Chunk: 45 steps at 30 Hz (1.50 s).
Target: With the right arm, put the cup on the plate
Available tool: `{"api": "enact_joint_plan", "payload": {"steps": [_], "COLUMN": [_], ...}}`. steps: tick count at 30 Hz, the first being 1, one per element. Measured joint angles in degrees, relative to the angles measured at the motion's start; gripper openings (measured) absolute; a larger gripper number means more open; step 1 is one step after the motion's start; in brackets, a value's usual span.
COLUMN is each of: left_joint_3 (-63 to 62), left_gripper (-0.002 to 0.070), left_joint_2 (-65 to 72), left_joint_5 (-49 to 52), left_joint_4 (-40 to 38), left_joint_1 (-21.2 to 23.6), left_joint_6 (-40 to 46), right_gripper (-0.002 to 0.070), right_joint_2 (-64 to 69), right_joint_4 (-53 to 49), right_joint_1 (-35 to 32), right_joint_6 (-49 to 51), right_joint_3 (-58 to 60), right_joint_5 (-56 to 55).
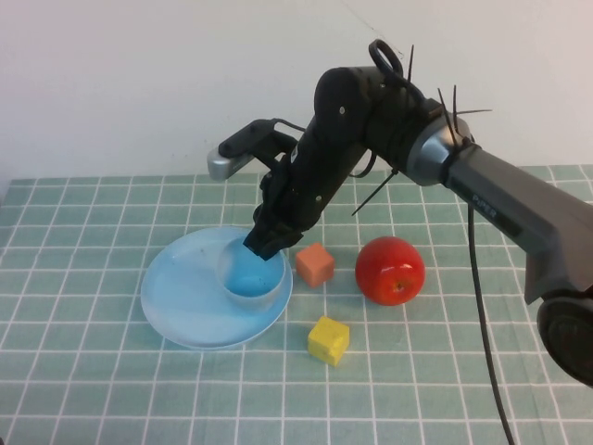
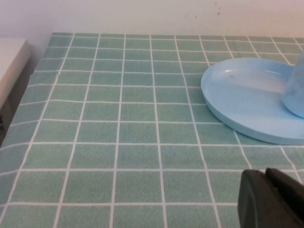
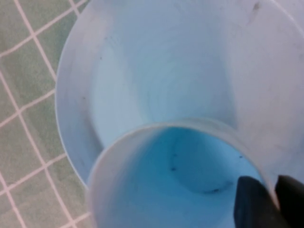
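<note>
The light blue cup [image 1: 250,278] stands upright on the right part of the round light blue plate [image 1: 181,292]. My right gripper [image 1: 261,243] is at the cup's far rim, shut on the cup's wall with one finger inside and one outside. In the right wrist view the cup [image 3: 156,185] fills the lower part, the plate [image 3: 142,66] lies under it, and the gripper [image 3: 271,202] pinches the rim. My left gripper [image 2: 270,190] is shut and empty, low over the cloth short of the plate [image 2: 242,95]; the cup's side [image 2: 297,90] shows at the edge.
An orange cube [image 1: 315,265] sits just right of the plate, a red apple [image 1: 390,270] further right, a yellow cube [image 1: 328,340] in front of them. Green checked cloth [image 1: 93,389] covers the table. A white wall stands behind.
</note>
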Motion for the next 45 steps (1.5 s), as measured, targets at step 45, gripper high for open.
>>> {"api": "enact_joint_plan", "payload": {"steps": [45], "left_joint_3": [0.0], "left_gripper": [-0.0003], "left_joint_2": [0.0], "left_joint_5": [0.0], "left_joint_4": [0.0], "left_joint_1": [0.0], "left_joint_6": [0.0], "right_gripper": [-0.0002], "right_joint_2": [-68.1], "right_joint_4": [-24.3], "right_joint_1": [0.0], "right_joint_6": [6.8], "right_joint_3": [39.4], "right_joint_5": [2.6]}}
